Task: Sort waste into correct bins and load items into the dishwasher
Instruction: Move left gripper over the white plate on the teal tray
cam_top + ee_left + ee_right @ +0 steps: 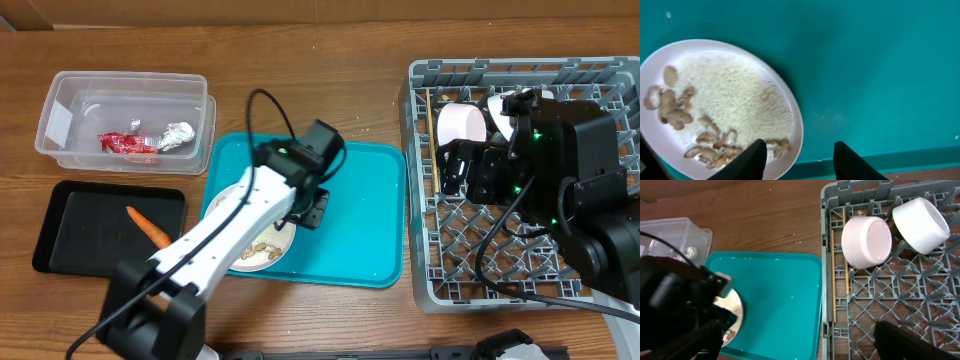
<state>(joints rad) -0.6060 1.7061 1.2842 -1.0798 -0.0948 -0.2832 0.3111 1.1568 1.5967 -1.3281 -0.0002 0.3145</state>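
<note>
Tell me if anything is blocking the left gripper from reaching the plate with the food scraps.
Nothing visible. The open left gripper hangs right over the plate at its rim, on the teal tray.

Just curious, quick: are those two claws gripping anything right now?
Left gripper: open, empty, above the plate rim.
Right gripper: open, empty, over the dish rack.
</note>
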